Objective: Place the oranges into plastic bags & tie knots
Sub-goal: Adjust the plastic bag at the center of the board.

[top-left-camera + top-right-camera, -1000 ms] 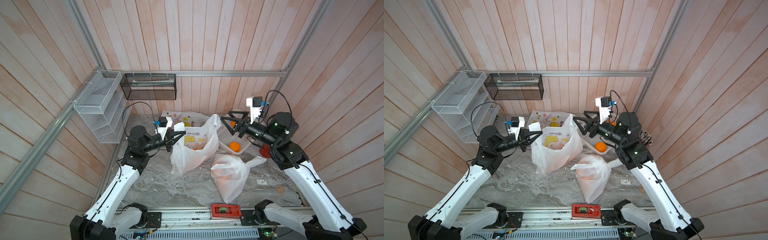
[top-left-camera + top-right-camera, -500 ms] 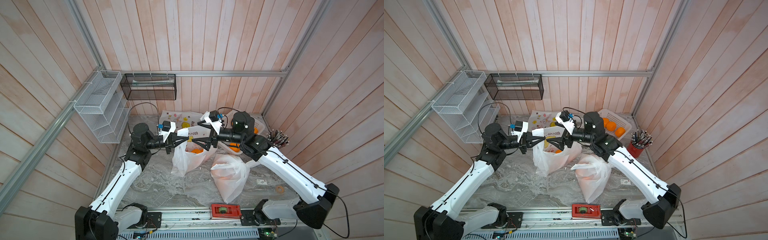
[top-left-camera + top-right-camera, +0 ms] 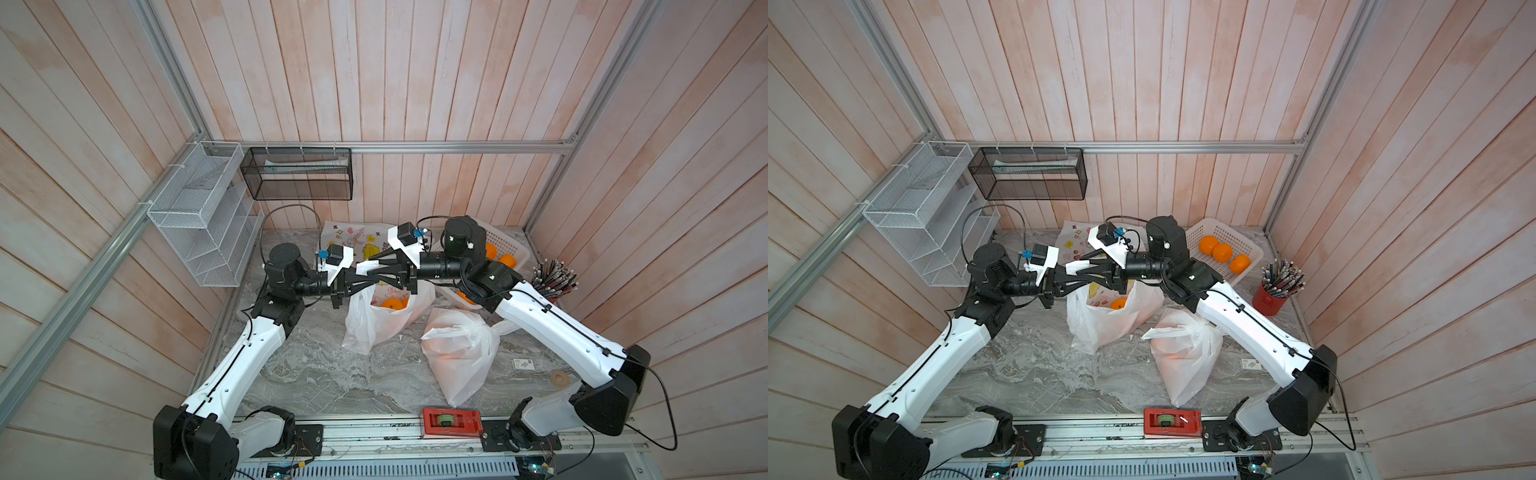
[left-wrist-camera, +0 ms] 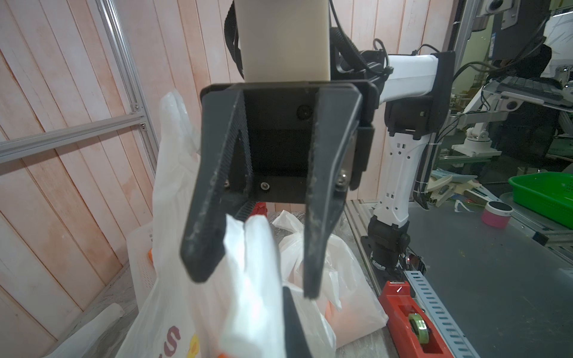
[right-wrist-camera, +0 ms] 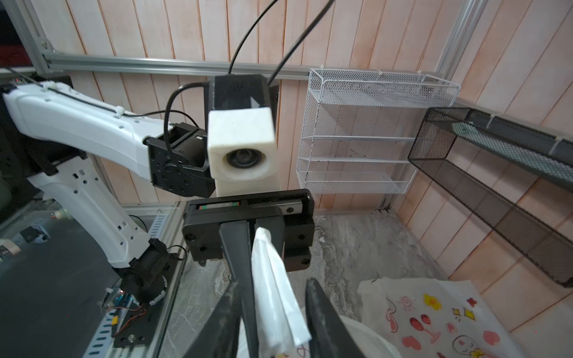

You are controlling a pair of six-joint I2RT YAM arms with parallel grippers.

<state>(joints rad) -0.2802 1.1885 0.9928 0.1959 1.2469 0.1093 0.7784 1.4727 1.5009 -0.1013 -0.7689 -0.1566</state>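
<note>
Over the mouth of the open bag, which stands near the middle of the marble table, my two claws meet nose to nose. The left gripper is clamped on one white bag handle, holding it up as a narrow strip. The right gripper has its fingers spread to either side of that same strip. From the left wrist camera I see one finger brushing the plastic and the other apart from it, so I read it as not yet gripping.

Together the claws cover much of the bag mouth in both top views, though I can make out oranges inside. Just beside it, toward my right arm, a filled bag lies slumped on the table, orange glowing through its skin.

My right forearm crosses in front of the white basket at the back right, where three loose oranges sit. A red pen cup stands near the basket. A flat printed bag lies behind the claws by the back wall.

A red tape dispenser sits at the front rail, and a small card and a tape ring lie near my right arm. On the walls hang a white wire shelf and a black mesh bin.
</note>
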